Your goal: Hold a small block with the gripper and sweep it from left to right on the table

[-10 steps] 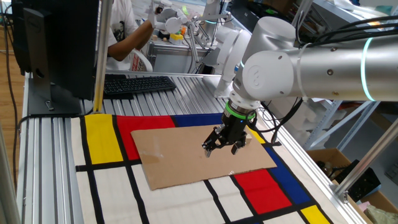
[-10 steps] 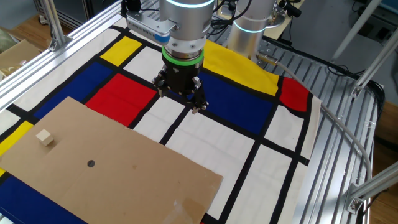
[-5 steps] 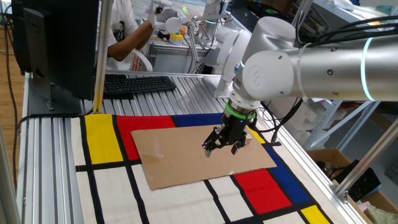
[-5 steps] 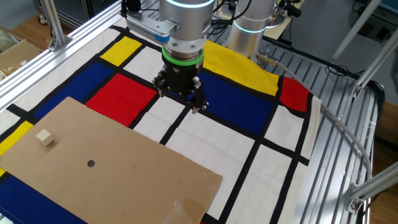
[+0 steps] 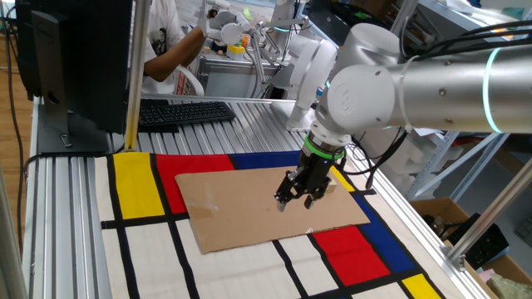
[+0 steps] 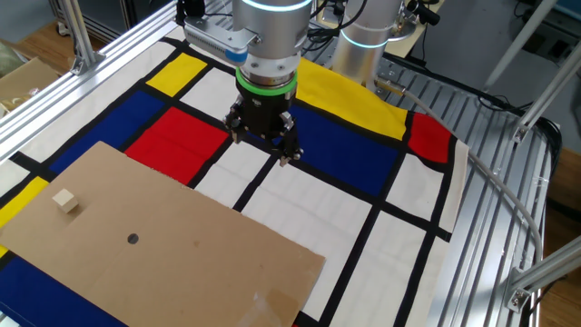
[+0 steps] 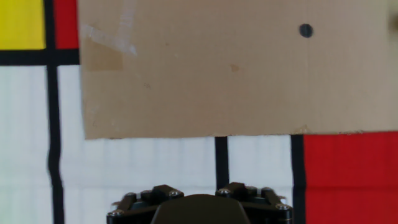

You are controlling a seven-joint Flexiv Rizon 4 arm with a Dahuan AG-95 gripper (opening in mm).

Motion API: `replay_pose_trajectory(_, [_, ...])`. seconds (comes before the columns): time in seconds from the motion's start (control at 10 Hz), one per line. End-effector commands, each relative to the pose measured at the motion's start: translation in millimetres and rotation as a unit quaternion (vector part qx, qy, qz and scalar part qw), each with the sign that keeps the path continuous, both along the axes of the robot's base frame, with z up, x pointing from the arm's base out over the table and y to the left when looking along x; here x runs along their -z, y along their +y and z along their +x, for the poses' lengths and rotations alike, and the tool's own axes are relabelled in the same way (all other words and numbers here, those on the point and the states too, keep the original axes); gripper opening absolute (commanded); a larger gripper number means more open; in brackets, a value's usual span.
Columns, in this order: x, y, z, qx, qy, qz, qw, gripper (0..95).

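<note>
The small block [image 6: 64, 201], a tiny pale beige cube, lies on a brown cardboard sheet [image 6: 172, 250] near its left end in the other fixed view. The gripper [image 6: 261, 150], black with a green ring, hangs above the white and red rectangles of the table [image 6: 495, 227], well to the right of the block and clear of it. Its fingers are spread and hold nothing. In one fixed view the gripper [image 5: 296, 200] hovers over the cardboard [image 5: 241, 208], and the block does not show clearly. The hand view shows the gripper's black base [image 7: 199, 204], the cardboard [image 7: 230, 68] and part of the patterned table.
A tiny dark dot [image 6: 133, 239] marks the cardboard, also in the hand view [image 7: 305, 30]. A black keyboard [image 5: 183, 112] and a monitor [image 5: 75, 50] stand at the table's back. A person [image 5: 170, 41] and a second arm [image 6: 368, 36] are behind.
The gripper has hardly moved. The block and the cardboard have not moved.
</note>
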State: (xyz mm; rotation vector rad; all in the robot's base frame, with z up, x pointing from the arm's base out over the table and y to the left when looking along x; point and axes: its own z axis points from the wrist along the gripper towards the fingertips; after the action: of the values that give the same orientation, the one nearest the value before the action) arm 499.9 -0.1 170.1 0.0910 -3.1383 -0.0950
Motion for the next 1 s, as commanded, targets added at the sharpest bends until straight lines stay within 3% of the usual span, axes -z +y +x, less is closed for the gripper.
replay_pose_trajectory(0.1, [-0.1,0.0,0.8,-0.016,0.001,0.008,0.9998,0.0])
replay_pose_trajectory(0.5, [0.0,-0.1,1.1,-0.019,0.000,-0.016,0.9997,0.0])
replay_pose_trajectory(1.0, [0.1,-0.3,1.5,-0.017,0.002,-0.016,0.9997,0.0])
